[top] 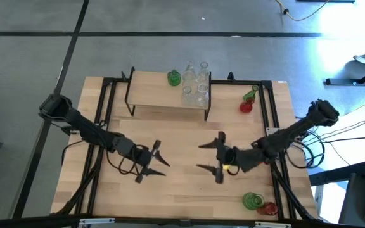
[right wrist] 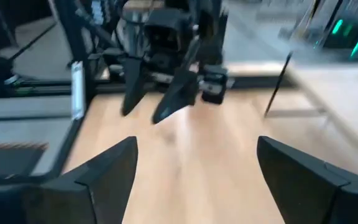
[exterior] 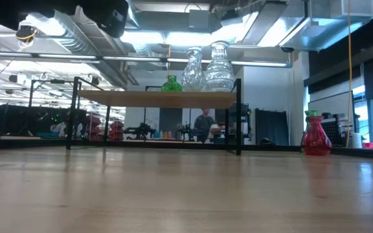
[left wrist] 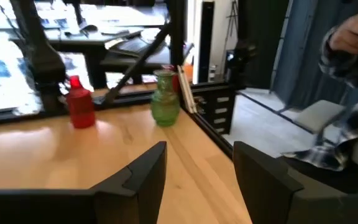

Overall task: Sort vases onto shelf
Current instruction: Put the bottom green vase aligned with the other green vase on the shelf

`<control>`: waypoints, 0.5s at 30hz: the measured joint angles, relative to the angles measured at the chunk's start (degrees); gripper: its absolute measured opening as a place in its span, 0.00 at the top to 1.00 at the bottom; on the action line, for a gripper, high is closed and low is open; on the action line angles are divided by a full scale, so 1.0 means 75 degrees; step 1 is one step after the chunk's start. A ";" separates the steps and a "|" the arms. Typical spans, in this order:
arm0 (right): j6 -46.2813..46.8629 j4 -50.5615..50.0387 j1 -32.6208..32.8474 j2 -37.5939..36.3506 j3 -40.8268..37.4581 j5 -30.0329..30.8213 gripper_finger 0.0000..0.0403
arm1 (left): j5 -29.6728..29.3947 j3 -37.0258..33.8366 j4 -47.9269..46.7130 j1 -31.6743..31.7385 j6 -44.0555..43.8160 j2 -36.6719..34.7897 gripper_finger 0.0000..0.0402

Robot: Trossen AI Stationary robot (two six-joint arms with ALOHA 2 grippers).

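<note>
Wooden table (top: 170,190) carries everything, largest first: the shelf (top: 157,92) at its far edge. Both arms hang in front of the shelf, left gripper (top: 156,162) and right gripper (top: 213,158) facing each other, fingers apart, empty. On the shelf stand clear vases (top: 196,85) and a green vase (top: 174,78); right of the shelf, a red vase (top: 246,106).

Four clear vases (top: 196,83), three green (top: 174,78), two red (top: 246,107), one shelf (top: 154,88).

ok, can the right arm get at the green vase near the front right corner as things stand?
Probably yes. The right gripper is open and empty at mid-table, with bare table between it and the green vase. The red vase beside it crowds the far side.
</note>
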 joint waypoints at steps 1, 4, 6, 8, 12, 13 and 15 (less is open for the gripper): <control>0.0391 -0.0572 0.0166 0.0012 0.0267 0.0008 0.22 | -0.0027 0.0073 -0.0020 -0.0058 -0.0072 0.0146 0.56; 0.1797 -0.2029 0.0677 0.0023 0.0909 -0.0111 0.22 | -0.0386 0.0436 -0.0033 -0.0278 -0.0329 0.0624 0.56; 0.2629 -0.2657 0.0997 0.0017 0.1231 -0.0369 0.22 | -0.0469 0.0733 -0.0012 -0.0457 -0.0425 0.0969 0.56; 0.3453 -0.3244 0.1371 0.0019 0.1517 -0.0693 0.22 | -0.0485 0.1046 -0.0044 -0.0696 -0.0468 0.1349 0.56; 0.5416 -0.3613 0.2081 0.0017 0.1655 -0.1610 0.22 | -0.0915 0.1872 -0.0034 -0.1175 -0.0616 0.2113 0.56; 0.5791 -0.3617 0.2302 0.0021 0.1655 -0.1822 0.22 | -0.1052 0.2098 -0.0027 -0.1273 -0.0618 0.2306 0.56; 0.6547 -0.3642 0.2761 0.0045 0.1655 -0.2007 0.22 | -0.1334 0.2469 -0.0041 -0.1456 -0.0618 0.2675 0.56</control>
